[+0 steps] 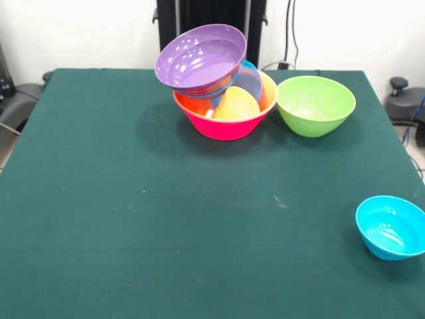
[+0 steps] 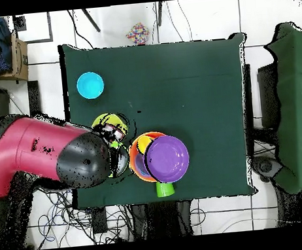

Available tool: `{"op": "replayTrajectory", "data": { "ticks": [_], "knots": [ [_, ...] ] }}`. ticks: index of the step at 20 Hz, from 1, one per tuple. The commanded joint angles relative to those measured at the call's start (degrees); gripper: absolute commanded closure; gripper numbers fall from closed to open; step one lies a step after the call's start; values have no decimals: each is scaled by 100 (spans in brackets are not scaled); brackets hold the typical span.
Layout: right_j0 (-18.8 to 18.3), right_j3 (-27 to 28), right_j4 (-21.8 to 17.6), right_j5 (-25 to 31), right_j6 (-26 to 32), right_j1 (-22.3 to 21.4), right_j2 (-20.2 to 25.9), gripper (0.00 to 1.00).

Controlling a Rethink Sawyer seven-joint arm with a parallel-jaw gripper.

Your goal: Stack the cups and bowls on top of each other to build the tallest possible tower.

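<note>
The tower stands at the table's far middle in the front view. A pink bowl (image 1: 224, 126) is lowest, with an orange bowl's rim (image 1: 268, 86) inside it, a yellow-orange cup (image 1: 236, 105) and a blue bowl (image 1: 251, 78). A purple bowl (image 1: 199, 58) tilts on top, and it also shows in the overhead view (image 2: 168, 158). A green bowl (image 1: 315, 105) stands beside the tower. A small blue bowl (image 1: 392, 227) sits apart (image 2: 90, 85). A green cup (image 2: 164, 189) lies by the tower at the table's edge. The gripper (image 2: 115, 135) hangs over the green bowl (image 2: 106, 122); the front view does not show it.
The red and black arm (image 2: 32, 157) reaches in from the overhead view's left. The black pedestal (image 1: 211, 20) stands behind the tower. A cardboard box (image 2: 19, 53) and a small colourful object (image 2: 138, 34) lie on the floor off the table.
</note>
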State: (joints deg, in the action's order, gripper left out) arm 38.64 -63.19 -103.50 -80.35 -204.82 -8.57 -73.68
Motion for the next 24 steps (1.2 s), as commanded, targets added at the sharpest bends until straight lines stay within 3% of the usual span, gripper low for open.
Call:
{"op": "replayTrajectory", "data": {
  "ticks": [1,14,24],
  "knots": [
    [-62,-636,-186,-39,1604,-122,958,100],
    [-106,-1173,-352,395,2642,-275,1184,100],
    [-90,-1666,-244,1039,3620,-232,1430,100]
  ]
}}
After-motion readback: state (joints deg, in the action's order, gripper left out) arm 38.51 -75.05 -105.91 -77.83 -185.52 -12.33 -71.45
